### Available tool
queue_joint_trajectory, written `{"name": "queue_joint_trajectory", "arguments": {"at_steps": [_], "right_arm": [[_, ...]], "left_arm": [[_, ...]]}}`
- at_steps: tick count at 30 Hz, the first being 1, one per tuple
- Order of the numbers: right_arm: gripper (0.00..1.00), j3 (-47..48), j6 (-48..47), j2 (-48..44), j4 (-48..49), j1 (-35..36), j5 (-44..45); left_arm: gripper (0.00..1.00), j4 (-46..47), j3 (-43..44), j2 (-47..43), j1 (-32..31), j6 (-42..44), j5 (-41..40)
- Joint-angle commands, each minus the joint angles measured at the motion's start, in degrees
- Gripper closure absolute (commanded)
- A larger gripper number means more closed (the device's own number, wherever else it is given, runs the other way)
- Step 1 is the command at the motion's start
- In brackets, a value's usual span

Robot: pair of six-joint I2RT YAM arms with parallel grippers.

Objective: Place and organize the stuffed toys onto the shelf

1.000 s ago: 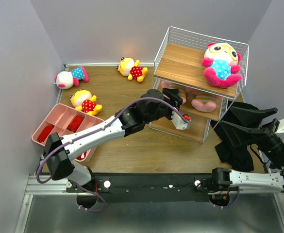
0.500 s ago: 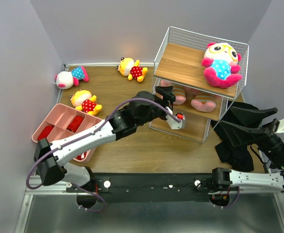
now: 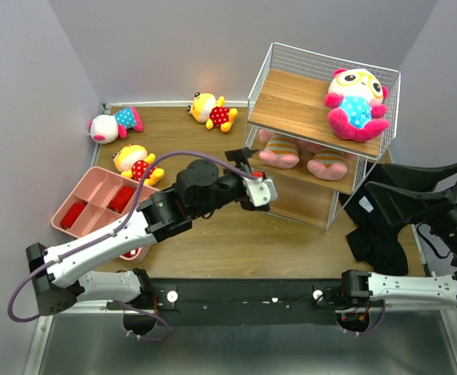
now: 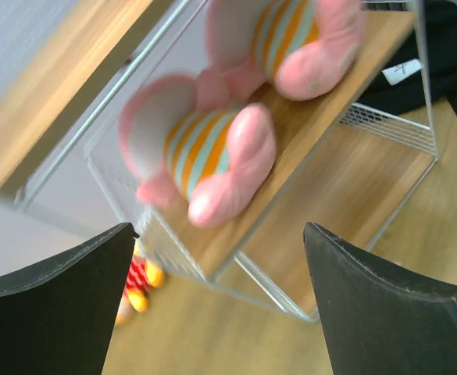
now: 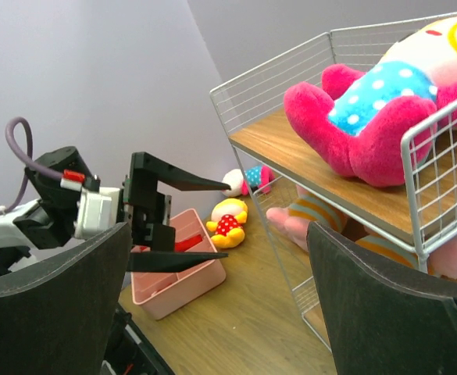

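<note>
The shelf (image 3: 290, 94) stands at the back right. A white-faced toy with a blue dotted belly (image 3: 357, 101) sits on its top board. Two pink striped pigs (image 3: 279, 151) (image 3: 330, 164) lie on the middle board, and both show in the left wrist view (image 4: 205, 148) (image 4: 306, 39). On the table lie a second white-faced toy (image 3: 112, 123) and two yellow toys (image 3: 211, 111) (image 3: 138, 164). My left gripper (image 3: 245, 166) is open and empty just left of the shelf. My right gripper (image 3: 376, 176) is open and empty to the right of the shelf.
A pink divided tray (image 3: 80, 194) with red pieces stands at the near left. A black cloth (image 3: 376, 234) lies at the near right, beside the shelf. The left arm stretches across the table's middle. Grey walls close in the left, back and right.
My left gripper has drawn back leftward out of the shelf's middle tier, open and empty, leaving the left pig on the board. The right gripper has barely moved.
</note>
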Motion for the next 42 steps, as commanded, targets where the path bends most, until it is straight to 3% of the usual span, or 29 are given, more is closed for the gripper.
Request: {"name": "queue_joint_trajectory", "arguments": {"at_steps": [1,4,7,10,11,15,18,20,22,24,26,32,42], "right_arm": [[0.0,8.3,4.9,6.5,-9.7,0.2,2.4],[0.0,11.8,4.6,10.3,-12.7,0.1,2.2],[0.0,13.3,4.8,13.0,-14.2,0.1,-0.1],[0.0,15.6,5.7,17.7,-16.0,0.1,-1.9],[0.0,16.3,5.7,20.5,-16.7,0.1,-2.5],[0.0,18.5,6.2,27.0,-18.9,0.1,-6.3],[0.01,14.8,6.9,29.4,-15.1,0.2,-9.5],[0.01,10.4,7.2,29.9,-12.3,0.2,-11.7],[0.02,8.0,8.3,30.5,-8.9,0.1,-13.4],[0.03,5.1,9.5,30.7,-6.3,0.1,-14.5],[0.04,3.6,10.1,30.5,-5.2,0.1,-15.6],[0.05,-1.2,10.6,29.4,-1.8,0.1,-16.6],[0.05,-5.8,10.1,25.0,1.1,0.1,-15.2]], "left_arm": [[0.01,-10.4,6.7,-0.4,-0.1,-25.6,-17.9],[0.01,-16.7,10.3,1.6,-0.1,-29.4,-24.8],[0.01,-14.4,8.3,-0.1,0.5,-32.2,-32.4],[0.01,-12.7,6.2,-4.1,4.7,-39.3,-34.4],[0.01,-13.7,6.6,-5.3,6.8,-45.1,-33.8],[0.01,-24.5,11.2,-3.3,23.2,-54.3,-30.2],[0.05,-29.5,12.9,2.2,31.0,-58.1,-26.9],[0.07,-30.8,12.8,5.8,39.9,-64.8,-24.2],[0.13,-30.9,11.9,8.0,48.5,-71.0,-19.7],[0.23,-30.9,12.1,11.8,53.2,-74.3,-17.4],[0.25,-33.3,14.5,17.8,57.2,-77.3,-17.0],[0.34,-34.7,20.0,29.1,60.8,-77.4,-14.0],[0.36,-37.1,20.0,36.9,62.3,-80.3,-22.8]]}}
